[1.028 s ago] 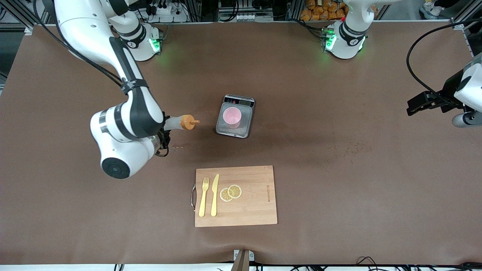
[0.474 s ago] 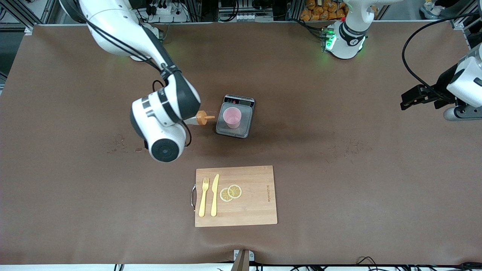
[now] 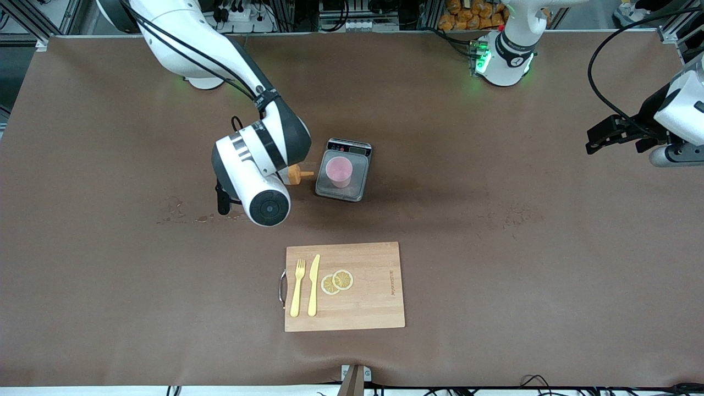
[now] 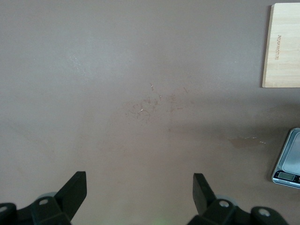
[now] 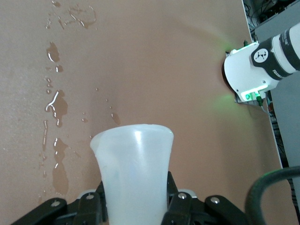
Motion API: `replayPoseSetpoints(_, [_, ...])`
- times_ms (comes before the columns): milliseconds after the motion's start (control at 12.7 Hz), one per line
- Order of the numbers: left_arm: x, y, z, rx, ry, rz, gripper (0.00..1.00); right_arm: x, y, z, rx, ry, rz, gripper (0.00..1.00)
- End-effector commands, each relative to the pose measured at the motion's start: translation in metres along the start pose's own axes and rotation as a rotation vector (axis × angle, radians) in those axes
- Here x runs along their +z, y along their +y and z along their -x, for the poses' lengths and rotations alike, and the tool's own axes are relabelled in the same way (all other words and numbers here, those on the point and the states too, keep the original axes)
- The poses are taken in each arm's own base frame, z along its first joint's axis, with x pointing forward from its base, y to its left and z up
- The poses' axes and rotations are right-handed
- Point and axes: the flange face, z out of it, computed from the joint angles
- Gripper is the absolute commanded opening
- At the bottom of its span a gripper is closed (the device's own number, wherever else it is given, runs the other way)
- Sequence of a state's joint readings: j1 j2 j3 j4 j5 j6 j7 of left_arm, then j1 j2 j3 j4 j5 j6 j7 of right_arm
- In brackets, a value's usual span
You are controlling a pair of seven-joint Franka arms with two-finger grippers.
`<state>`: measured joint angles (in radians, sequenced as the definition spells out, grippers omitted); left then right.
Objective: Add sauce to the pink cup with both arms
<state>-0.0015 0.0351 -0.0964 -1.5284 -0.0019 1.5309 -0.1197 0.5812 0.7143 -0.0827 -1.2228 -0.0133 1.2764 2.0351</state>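
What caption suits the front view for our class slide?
Right gripper carries the sauce, nozzle toward the pink cup on the scale; left gripper waits open.

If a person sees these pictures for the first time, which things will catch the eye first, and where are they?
First is the right gripper, shut on the translucent whitish squeeze bottle with an orange cap, held sideways with its nozzle toward the small pale-pink plastic cup. The cup stands on the grey kitchen scale mid-table. The left gripper waits open over the table's left-arm end, and wet drops lie on the brown table.
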Motion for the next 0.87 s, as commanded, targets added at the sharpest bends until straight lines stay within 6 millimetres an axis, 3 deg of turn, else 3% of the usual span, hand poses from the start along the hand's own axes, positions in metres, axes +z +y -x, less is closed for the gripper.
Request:
replayPoseSetpoints(0, [0.007,0.001,-0.002,0.018,-0.008,0.017,1.0,0.001,0.005,0.008,0.023,0.073,-0.019,0.11])
replayPoseSetpoints(316, [0.009,-0.003,-0.003,0.01,-0.011,0.021,1.0,0.012,0.016,0.042,0.041,0.119,-0.026,0.1])
replayPoseSetpoints(791, [0.004,-0.007,-0.002,0.004,-0.002,0.023,1.0,0.021,0.012,0.047,0.041,0.182,-0.042,0.02])
